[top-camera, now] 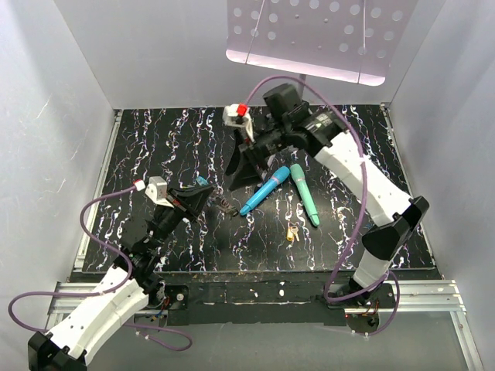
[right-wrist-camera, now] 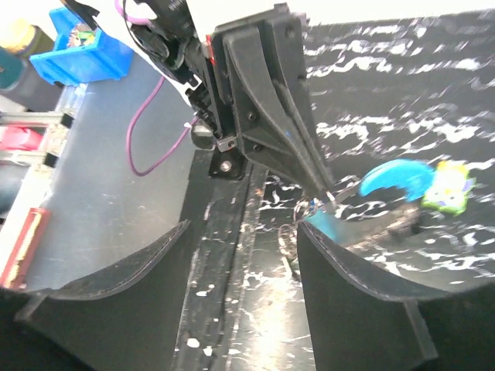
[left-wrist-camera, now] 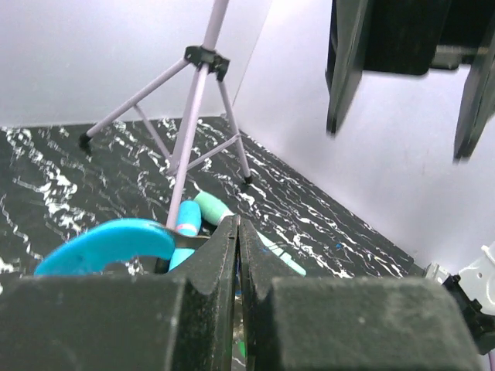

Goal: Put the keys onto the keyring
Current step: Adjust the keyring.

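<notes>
Blue-sectioned keyring (left-wrist-camera: 100, 246), pinched in the clenched left gripper (left-wrist-camera: 238, 255), sits just near-left of the released, empty right gripper (right-wrist-camera: 244, 232); the yellow key (top-camera: 291, 232) lies near-right.

The table (top-camera: 155, 147) is black with white squiggles. A blue stick (top-camera: 264, 190) and a green stick (top-camera: 305, 195) lie near the middle, their top ends close together. A small yellow key (top-camera: 291, 232) lies just below them. A stand (left-wrist-camera: 193, 116) has three legs on the table at the back.
</notes>
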{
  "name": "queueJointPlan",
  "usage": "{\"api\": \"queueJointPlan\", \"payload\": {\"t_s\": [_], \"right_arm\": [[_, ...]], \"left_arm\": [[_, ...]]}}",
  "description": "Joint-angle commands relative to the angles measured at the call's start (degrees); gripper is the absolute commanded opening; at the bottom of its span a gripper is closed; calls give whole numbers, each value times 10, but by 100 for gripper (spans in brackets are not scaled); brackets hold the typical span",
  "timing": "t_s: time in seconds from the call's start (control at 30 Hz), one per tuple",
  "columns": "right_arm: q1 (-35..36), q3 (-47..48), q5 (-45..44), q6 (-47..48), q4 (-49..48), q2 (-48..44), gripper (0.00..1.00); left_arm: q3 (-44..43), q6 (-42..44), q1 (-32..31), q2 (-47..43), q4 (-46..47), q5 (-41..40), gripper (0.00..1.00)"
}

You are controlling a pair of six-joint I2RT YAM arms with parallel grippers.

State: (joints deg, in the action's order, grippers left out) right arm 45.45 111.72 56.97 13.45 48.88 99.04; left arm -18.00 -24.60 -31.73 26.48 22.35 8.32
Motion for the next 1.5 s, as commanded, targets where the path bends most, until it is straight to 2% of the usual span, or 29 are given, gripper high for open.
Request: {"api": "queueJointPlan", "payload": {"t_s": [0.0, 0.07, 0.2, 0.27, 0.43, 0.5, 0.63, 1.0, 1.47], "right_arm": [[-28, 96, 37, 190, 163, 7, 65], [-34, 117, 25, 262, 197, 8, 66], [-43, 113, 21, 324, 180, 6, 65], [-48, 119, 29, 308, 163, 17, 60], [-79, 132, 97, 212, 90, 46, 37], [-89, 133, 114, 167, 61, 54, 33], [-85, 117, 129, 138, 42, 64, 29], [-34, 56, 128, 213, 89, 34, 33], [-15, 49, 126, 222, 94, 28, 31]], "left_arm": [[-31, 39, 0, 23, 131, 52, 0], [-37, 44, 0, 33, 152, 71, 0], [-44, 37, 0, 50, 195, 103, 0], [-48, 34, 0, 52, 202, 120, 0], [-53, 32, 0, 45, 192, 137, 0], [-56, 35, 0, 38, 178, 139, 0], [-55, 39, -1, 31, 172, 136, 0], [-51, 34, 0, 36, 169, 117, 0], [-54, 32, 0, 32, 157, 111, 0]]}}
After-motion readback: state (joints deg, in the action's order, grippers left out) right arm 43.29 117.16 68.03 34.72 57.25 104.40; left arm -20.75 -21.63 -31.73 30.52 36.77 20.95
